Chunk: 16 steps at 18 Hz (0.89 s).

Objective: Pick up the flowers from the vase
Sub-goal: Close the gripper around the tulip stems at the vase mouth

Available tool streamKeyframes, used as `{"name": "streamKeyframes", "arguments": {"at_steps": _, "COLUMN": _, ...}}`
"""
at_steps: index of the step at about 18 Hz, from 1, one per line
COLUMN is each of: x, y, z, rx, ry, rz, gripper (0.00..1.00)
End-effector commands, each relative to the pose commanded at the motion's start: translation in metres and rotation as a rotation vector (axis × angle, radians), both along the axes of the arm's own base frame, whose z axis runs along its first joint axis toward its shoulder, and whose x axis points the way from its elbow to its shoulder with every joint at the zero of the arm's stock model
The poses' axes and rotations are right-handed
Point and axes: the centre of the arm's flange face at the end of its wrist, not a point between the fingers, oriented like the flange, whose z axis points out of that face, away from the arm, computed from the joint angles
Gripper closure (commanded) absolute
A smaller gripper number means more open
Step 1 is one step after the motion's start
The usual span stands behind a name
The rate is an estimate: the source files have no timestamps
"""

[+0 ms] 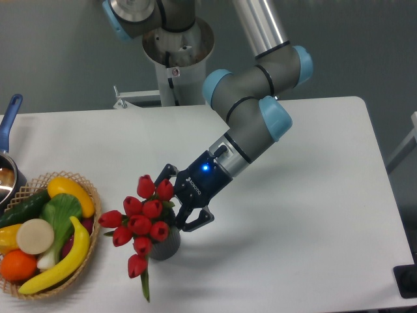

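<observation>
The flowers (pixel 144 218), a bunch of red tulip buds with green stems, stand in the small dark grey vase (pixel 168 246) at the front of the white table, left of centre. The bunch leans to the left, and one bud and a leaf hang below the vase's rim. My gripper (pixel 173 206) reaches in from the upper right at the vase's mouth. Its two fingers are drawn in around the stems just behind the buds. The fingertips are partly hidden by the buds, and much of the vase is covered by the bunch.
A woven basket (pixel 95 225) of fruit and vegetables, with a banana (pixel 62 261) along its front, sits close to the left of the flowers. A pot with a blue handle (pixel 9 117) is at the far left edge. The arm's base stands at the table's back.
</observation>
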Motion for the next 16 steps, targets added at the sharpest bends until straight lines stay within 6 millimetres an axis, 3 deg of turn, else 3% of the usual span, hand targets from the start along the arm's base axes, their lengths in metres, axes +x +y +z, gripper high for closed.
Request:
{"name": "streamKeyframes", "arguments": {"at_steps": 13, "x": 0.011, "y": -0.008, "z": -0.001, "rx": 0.038, "ry": -0.047, "rz": -0.009, "gripper": 0.61}}
{"name": "streamKeyframes", "arguments": {"at_steps": 16, "x": 0.017, "y": -0.013, "z": 0.010, "rx": 0.062, "ry": -0.054, "rz": -0.009, "gripper": 0.63}}
